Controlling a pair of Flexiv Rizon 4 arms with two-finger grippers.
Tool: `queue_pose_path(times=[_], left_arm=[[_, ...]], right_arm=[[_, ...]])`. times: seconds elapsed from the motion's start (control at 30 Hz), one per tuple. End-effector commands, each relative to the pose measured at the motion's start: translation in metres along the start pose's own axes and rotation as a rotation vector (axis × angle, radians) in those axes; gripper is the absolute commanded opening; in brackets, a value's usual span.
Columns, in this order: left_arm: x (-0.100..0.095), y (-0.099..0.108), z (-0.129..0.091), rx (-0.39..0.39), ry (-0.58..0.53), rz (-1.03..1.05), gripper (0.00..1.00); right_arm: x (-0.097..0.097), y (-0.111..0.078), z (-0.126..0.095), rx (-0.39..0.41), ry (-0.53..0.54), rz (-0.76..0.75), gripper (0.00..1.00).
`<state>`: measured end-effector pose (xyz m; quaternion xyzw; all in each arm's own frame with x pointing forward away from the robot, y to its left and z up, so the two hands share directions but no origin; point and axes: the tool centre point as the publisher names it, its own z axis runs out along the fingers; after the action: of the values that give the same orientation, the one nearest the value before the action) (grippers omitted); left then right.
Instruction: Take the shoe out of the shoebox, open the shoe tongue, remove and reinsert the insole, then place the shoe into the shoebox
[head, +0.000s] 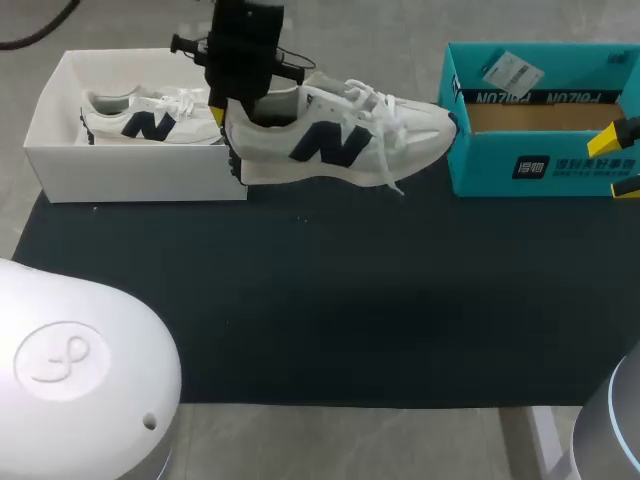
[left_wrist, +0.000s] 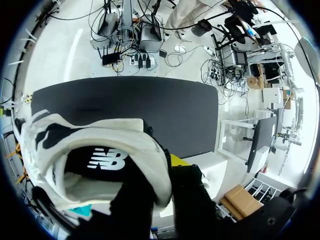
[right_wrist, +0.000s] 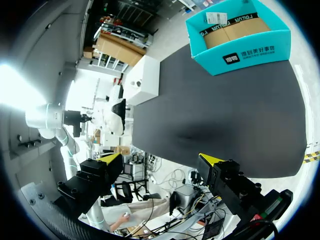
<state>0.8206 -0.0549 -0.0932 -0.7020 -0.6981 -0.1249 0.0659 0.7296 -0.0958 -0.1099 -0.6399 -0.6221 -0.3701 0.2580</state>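
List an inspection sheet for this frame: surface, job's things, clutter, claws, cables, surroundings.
Surface: dark fabric mat lying flat over the table.
Job's things: open white cardboard shoebox at the left, holding a white lace-up sneaker with a navy logo. A matching second sneaker is held by its heel at the shoebox's right end, toe towards the teal box.
Clutter: open teal cardboard box at the right, with brown cardboard inside and a white tag on its flap.
Claws: left claw shut on the second sneaker's heel collar. Right claw open, nothing between its fingers, by the teal box's right end.
Cables: nothing seen on the mat.
Surroundings: nothing seen reaching over the table.
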Motion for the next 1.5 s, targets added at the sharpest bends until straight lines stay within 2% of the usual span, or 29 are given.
queue_pose_path(times=[0.03,0.33,0.53,0.83,0.97,1.13,1.5], left_arm=[[-0.023,-0.003,0.005,0.012,0.003,-0.015,0.00],[-0.034,-0.010,0.003,0.001,0.019,-0.055,0.00],[-0.042,-0.009,0.013,0.004,0.055,-0.076,0.00],[-0.063,-0.007,0.057,-0.008,0.054,-0.068,0.00],[-0.076,-0.010,0.072,-0.080,0.083,-0.049,0.00],[-0.092,-0.013,0.098,-0.104,0.068,-0.049,0.00],[-0.115,-0.032,0.154,-0.075,0.057,-0.013,0.00]], right_arm=[[0.000,0.000,0.000,0.000,-0.002,0.001,1.00],[0.000,0.000,0.000,0.000,-0.002,0.001,1.00],[0.000,0.000,0.000,0.000,-0.002,0.001,1.00],[0.000,0.000,0.000,0.000,-0.002,0.001,1.00],[0.000,0.000,0.000,0.000,-0.002,0.001,1.00],[0.000,0.000,0.000,0.000,-0.002,0.001,1.00],[0.000,0.000,0.000,0.000,-0.002,0.001,1.00]])
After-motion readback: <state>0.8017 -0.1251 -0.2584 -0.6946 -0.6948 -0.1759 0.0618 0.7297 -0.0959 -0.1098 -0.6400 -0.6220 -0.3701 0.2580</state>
